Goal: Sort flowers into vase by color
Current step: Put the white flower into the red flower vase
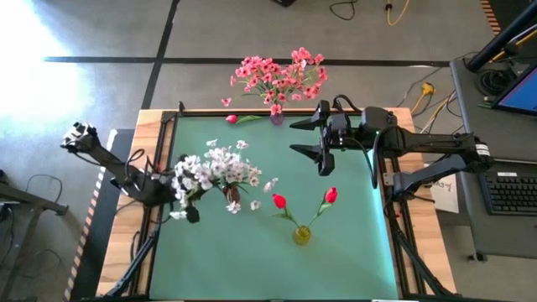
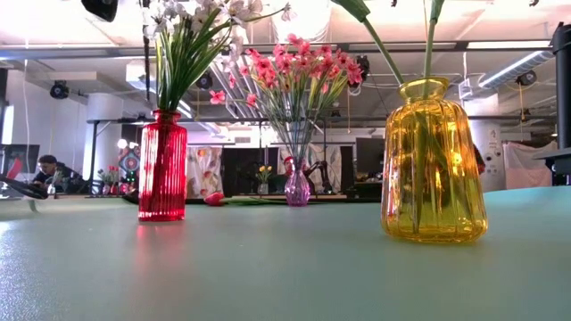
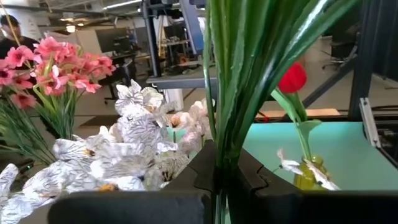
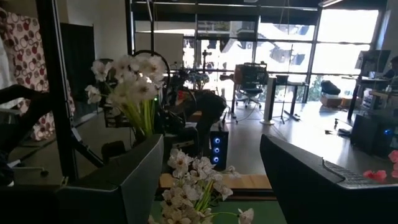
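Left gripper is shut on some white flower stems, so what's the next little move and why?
Probably ease the left gripper right and down so its white flowers settle into the red vase. The stems are clamped left of that vase, which already holds white blossoms.

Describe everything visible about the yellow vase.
The yellow vase is ribbed, see-through amber glass, as it looks, with a bulging body, narrow neck and flared lip. It stands upright on the green mat, a little toward the near side, right of the red vase. Two green stems rise from its mouth, each topped by a red bud. From above, only the stems touch it; no gripper is on it.
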Tool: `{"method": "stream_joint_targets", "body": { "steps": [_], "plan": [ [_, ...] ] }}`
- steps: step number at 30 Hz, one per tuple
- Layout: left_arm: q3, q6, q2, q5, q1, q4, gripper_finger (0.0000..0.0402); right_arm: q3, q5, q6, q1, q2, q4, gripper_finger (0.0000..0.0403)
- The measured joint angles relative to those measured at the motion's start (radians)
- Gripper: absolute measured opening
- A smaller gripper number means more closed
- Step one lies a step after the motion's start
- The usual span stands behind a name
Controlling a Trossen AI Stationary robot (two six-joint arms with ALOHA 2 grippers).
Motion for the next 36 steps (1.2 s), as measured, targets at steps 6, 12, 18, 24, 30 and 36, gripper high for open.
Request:
{"method": "stream_joint_targets", "body": {
  "steps": [6, 12, 18, 24, 30, 36],
  "plan": [
    [-0.040, 0.057, 0.030, -0.056, 0.004, 0.103, 0.0000, 0.000, 0.000, 0.001, 0.000, 0.000, 0.000, 0.0265],
    [-0.042, 0.082, 0.029, -0.061, 0.010, 0.143, 0.0000, 0.000, 0.000, 0.004, 0.000, 0.000, -0.006, 0.0261],
    [-0.043, 0.075, 0.042, -0.061, 0.027, 0.151, 0.0000, 0.000, 0.000, 0.003, 0.000, 0.000, -0.006, 0.0260],
    [-0.043, 0.046, 0.060, -0.061, 0.042, 0.158, 0.0000, 0.000, -0.001, 0.004, 0.000, 0.000, -0.007, 0.0263],
    [-0.043, 0.039, 0.084, -0.061, 0.045, 0.177, 0.0000, 0.000, -0.001, 0.003, 0.000, 0.000, -0.009, 0.0258],
    [-0.043, 0.039, 0.101, -0.061, 0.045, 0.178, 0.0000, 0.000, -0.001, 0.003, 0.000, 0.000, -0.013, 0.0263]
  ]
}}
